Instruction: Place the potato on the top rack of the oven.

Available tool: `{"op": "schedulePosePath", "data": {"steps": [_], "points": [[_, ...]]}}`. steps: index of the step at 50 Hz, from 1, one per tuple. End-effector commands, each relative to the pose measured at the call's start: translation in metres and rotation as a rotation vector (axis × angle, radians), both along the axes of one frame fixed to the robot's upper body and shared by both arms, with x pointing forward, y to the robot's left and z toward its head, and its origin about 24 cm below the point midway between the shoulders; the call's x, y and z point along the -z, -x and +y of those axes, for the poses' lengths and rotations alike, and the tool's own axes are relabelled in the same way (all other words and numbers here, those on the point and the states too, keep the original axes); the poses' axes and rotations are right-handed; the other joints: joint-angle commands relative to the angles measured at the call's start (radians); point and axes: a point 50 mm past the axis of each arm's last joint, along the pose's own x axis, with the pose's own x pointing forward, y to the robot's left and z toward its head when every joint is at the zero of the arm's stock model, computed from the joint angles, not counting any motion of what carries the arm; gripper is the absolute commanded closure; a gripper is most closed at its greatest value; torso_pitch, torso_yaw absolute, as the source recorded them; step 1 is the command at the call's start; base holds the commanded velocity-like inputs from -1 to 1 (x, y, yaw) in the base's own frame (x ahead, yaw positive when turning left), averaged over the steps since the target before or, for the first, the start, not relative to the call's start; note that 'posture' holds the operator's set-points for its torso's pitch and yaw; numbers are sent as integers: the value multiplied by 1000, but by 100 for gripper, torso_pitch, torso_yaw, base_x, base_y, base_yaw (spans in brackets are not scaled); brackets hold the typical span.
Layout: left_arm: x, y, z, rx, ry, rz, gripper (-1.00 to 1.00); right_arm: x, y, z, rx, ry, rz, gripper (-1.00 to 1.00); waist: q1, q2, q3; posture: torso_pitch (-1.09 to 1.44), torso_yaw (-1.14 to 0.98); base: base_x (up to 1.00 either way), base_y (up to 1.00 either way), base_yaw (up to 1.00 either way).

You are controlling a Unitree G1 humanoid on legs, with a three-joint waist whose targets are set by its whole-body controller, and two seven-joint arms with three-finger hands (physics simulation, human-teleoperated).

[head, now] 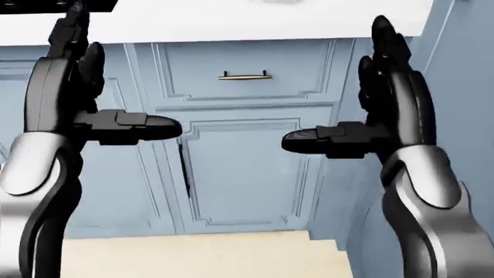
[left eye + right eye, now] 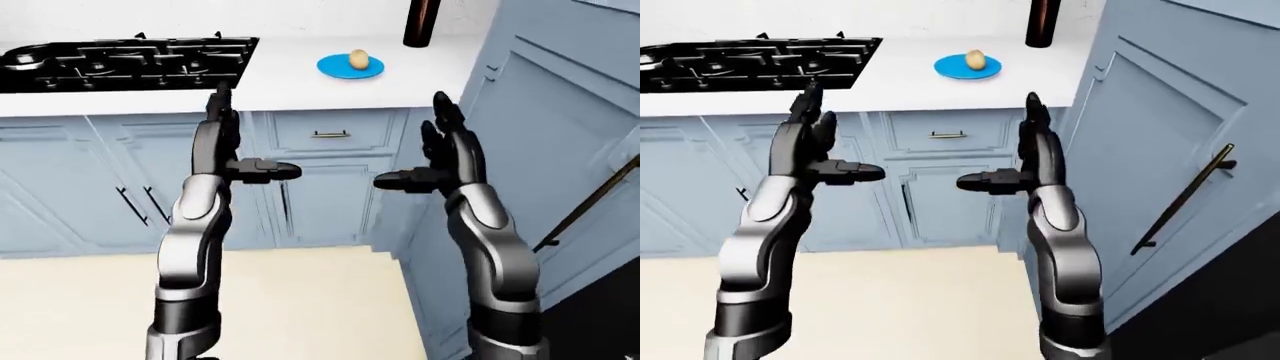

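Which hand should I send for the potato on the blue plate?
Right, probably. The potato sits on the blue plate toward the counter's right end, nearer above the right hand than the left hand. Both hands are raised, open and empty.

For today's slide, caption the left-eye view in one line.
Both open hands, left and right, raised below the potato on its blue plate.

The dark bottle [image 2: 421, 22] was cut off by the left-eye view's top edge, the stove [image 2: 120, 61] ran off its left edge, and the oven simply wasn't showing anywhere.
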Motion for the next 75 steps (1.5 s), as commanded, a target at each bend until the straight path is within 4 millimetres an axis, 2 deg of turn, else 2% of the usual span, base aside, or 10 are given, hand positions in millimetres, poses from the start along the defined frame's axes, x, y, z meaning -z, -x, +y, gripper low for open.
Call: {"op": "schedulePosePath", "data": {"steps": [1, 12, 19, 45, 52, 60, 63, 64, 72, 75], "points": [[-26, -8, 2, 12, 8, -36, -100, -31, -7, -2, -9, -21, -38, -100, 1, -3, -20, 0, 0, 0, 0, 0], [-136, -3, 51, -21, -70, -128, -100, -151, -14, -51, 43, 15, -140, -100, 0, -4, 10, 0, 0, 0, 0, 0], [-112, 28, 56, -26, -41, -141, -100, -113, -1, -66, 61, 24, -108, -100, 2, -8, 23, 0, 0, 0, 0, 0], [-109, 28, 65, -27, 33, -119, -100, -128, 4, -69, 74, 62, -163, -100, -4, 1, 18, 0, 0, 3, 0, 0], [-109, 29, 65, -16, 44, -120, -100, -126, 4, -69, 80, 62, -162, -100, -3, 46, 34, 0, 0, 15, 0, 0], [-105, 25, 66, -28, 49, -101, -100, -125, 2, -68, 77, 60, -163, -100, 14, -14, 40, 0, 0, 42, 0, 0], [-106, 26, 66, -27, 48, -103, -100, -126, 4, -68, 79, 62, -167, -100, 17, -89, 21, 0, 0, 47, 0, 0], [-106, 27, 65, -24, 51, -103, -100, -126, 4, -68, 78, 64, -165, -100, 8, -51, 40, 0, 0, 47, 0, 0], [-107, 27, 66, -7, 79, -105, -100, -124, 3, -69, 79, 56, -160, -100, -12, -5, 37, 0, 0, 48, 0, 0], [-106, 26, 66, -9, 84, -103, -100, -124, 3, -68, 79, 58, -159, -100, -20, 68, 13, 0, 0, 47, 0, 0]]}}
